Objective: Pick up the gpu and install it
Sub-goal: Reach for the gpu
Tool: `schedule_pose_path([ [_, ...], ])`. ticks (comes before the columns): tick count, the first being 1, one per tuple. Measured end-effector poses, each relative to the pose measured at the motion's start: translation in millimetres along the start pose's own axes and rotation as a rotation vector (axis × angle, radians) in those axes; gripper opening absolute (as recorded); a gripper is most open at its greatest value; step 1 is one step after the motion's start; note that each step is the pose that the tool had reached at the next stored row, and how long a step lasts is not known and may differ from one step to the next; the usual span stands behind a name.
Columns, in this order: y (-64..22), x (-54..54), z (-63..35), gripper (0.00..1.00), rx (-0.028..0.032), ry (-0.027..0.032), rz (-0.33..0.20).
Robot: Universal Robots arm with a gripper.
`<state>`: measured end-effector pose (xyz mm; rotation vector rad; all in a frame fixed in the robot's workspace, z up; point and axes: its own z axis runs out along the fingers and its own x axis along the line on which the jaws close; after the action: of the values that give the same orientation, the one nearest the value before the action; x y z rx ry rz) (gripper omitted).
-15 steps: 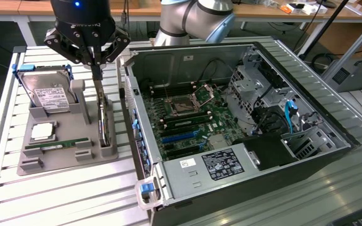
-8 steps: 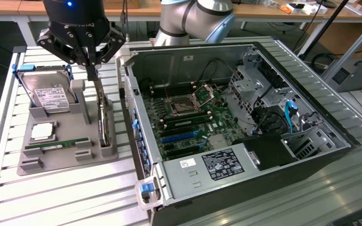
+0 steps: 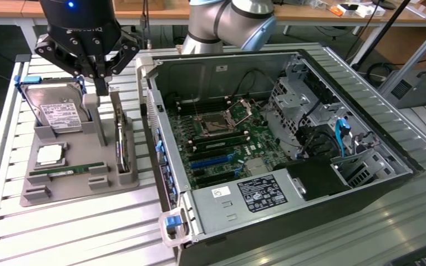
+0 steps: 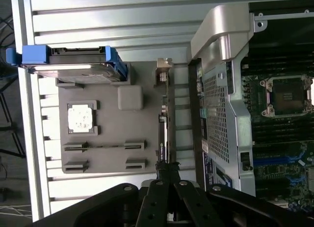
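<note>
Exterior view: gripper (image 3: pixel 104 87) with fingers pressed together, above the gray holder (image 3: pixel 80 191). Below the fingertips, slightly toward the computer case (image 3: pixel 317 233), the gpu (image 3: pixel 122 144), upright on its long edge in a holder slot. Hard drive (image 3: pixel 56 113) on the fingers' other side.

Wrist view: closed fingertips over the gpu's near end, thin card edge stretching away from them. Not touching the card.

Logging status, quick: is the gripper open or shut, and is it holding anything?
Gripper: shut, empty, above the gpu.
</note>
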<state>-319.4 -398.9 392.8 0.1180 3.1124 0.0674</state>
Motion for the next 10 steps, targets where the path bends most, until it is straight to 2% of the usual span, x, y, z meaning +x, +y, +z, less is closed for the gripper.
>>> schedule_pose_path([
  [4,-0.3,4.3,-0.1,0.11,0.0001,0.0001,0.000],
  [10,-0.3,4.5,-0.1,0.11,0.0000,0.0000,0.000],
])
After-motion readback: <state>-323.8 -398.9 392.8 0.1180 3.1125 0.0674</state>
